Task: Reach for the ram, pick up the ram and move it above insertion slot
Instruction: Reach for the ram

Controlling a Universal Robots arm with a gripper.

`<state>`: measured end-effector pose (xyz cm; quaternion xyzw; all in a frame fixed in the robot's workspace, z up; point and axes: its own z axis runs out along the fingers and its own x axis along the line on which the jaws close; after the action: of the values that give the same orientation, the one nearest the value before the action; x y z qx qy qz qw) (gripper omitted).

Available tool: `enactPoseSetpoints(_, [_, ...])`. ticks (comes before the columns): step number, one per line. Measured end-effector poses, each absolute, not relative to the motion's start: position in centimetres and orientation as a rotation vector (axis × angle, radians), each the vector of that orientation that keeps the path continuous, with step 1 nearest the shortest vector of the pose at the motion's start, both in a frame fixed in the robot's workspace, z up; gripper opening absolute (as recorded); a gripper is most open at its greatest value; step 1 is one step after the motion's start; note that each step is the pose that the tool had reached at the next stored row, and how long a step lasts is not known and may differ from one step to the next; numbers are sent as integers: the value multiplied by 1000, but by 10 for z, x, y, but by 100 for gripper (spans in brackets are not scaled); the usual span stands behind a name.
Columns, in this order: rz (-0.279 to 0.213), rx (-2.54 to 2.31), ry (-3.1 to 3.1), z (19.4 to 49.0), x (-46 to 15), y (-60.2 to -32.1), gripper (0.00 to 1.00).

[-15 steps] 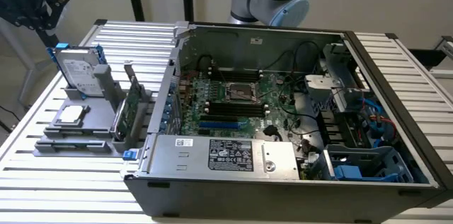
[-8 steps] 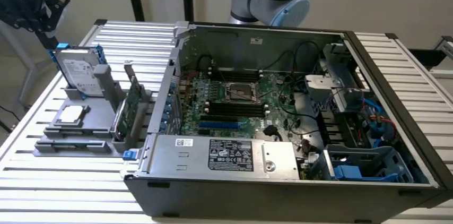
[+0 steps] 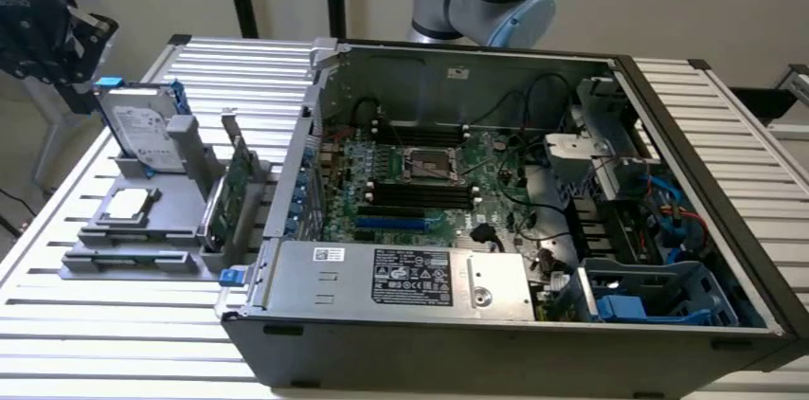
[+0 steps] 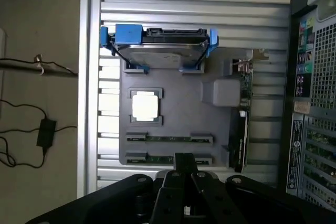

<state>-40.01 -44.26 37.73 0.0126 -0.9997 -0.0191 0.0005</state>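
Observation:
Two ram sticks lie edge-up in the grey holder [image 4: 173,114], each a thin green strip between grey clips. One ram stick [image 4: 169,138] sits in the row further from my fingers. The other ram stick [image 4: 157,158] runs right beside my fingertips and is partly covered by them. My gripper [image 4: 185,160] hangs above the holder with its fingers together and nothing between them. In the exterior view my gripper [image 3: 36,49] is the dark shape high at the left, above the holder [image 3: 133,258]. The long black insertion slots [image 3: 418,194] lie on the motherboard inside the open case.
The holder also carries a hard drive in a blue frame [image 4: 160,48], a square processor [image 4: 145,106] and a broader green card with a metal bracket [image 4: 244,103]. The open computer case [image 3: 506,324] stands at the exterior view's right of the holder. Cables lie on the floor [image 4: 31,129].

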Motion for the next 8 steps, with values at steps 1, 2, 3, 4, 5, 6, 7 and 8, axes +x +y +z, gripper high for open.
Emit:
enactPoseSetpoints(1, [-60,39,-3140,376,-400,-447,11])
enactPoseSetpoints(2, [-60,39,-3140,374,-400,-452,11])
enactPoseSetpoints(3, [-60,39,-3140,372,-400,-456,11])
enactPoseSetpoints(4, [-60,39,-3140,370,-400,-461,11])
enactPoseSetpoints(5, [-60,39,-3140,369,-400,-465,11])
enactPoseSetpoints(6, [-60,39,-3140,367,-399,-470,11])
enactPoseSetpoints(7, [-60,39,-3140,366,-399,-473,11])
enactPoseSetpoints(8, [-60,39,-3140,366,-398,-476,11])
